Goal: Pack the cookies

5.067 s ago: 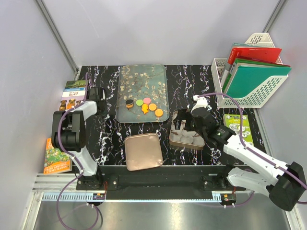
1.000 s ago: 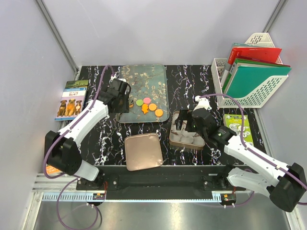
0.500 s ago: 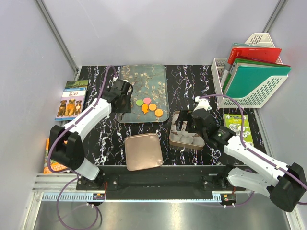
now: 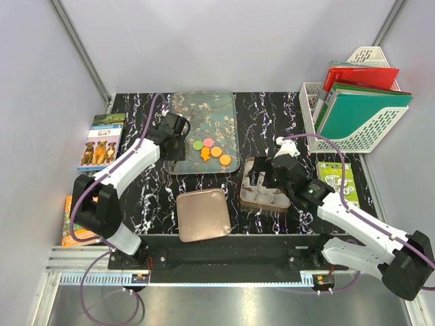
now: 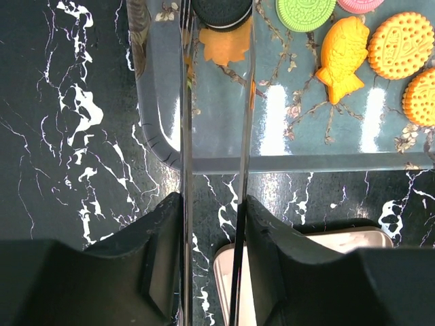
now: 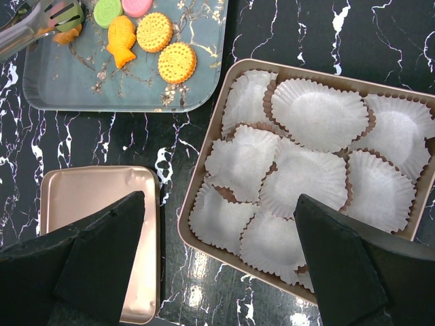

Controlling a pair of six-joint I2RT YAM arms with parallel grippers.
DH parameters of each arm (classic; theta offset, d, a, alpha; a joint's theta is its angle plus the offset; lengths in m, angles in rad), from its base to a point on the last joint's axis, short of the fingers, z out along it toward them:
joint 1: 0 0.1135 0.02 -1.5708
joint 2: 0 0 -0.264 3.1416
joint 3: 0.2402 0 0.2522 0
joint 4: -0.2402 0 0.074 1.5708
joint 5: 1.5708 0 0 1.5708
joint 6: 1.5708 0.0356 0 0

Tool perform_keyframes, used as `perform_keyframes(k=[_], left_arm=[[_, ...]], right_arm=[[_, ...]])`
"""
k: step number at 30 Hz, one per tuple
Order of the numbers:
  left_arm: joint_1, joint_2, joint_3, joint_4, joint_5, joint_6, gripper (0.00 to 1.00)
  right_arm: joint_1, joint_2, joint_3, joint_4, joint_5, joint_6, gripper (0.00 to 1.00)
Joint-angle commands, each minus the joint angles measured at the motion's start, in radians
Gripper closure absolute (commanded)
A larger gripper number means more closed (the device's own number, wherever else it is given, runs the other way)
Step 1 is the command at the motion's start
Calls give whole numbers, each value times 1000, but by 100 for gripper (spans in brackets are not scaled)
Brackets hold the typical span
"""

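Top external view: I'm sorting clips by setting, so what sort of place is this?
Probably a robot test cell, not a kitchen: two arms bolted at the near edge of a marble-patterned table, plain grey panels walling it in, and staged props such as toy cookies on a tray.

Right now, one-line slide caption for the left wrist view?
Left tool holds tongs flanking the dark brown cookie on the tray.

Black marbled table [image 4: 272, 112], tray [image 4: 197, 119], tin [image 6: 204, 151], lid [image 4: 202, 215], rack [image 4: 353, 139]
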Motion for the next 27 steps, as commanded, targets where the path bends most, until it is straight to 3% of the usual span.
perform_keyframes(k=[1, 12, 17, 21, 27], left_arm=[[-1, -43, 18, 43, -37, 10, 63], [-1, -158, 60, 12, -153, 36, 64], [-18, -208, 69, 5, -89, 24, 70], [-154, -209, 86, 6, -63, 19, 78], [-370, -157, 161, 14, -45, 33, 82]], right_arm=[[-1, -8, -5, 26, 28, 12, 0], [1, -12, 3, 24, 27, 8, 0], [1, -26, 14, 9, 42, 6, 0], [-1, -52, 43, -13, 83, -9, 0], [1, -100, 98, -72, 158, -34, 0]])
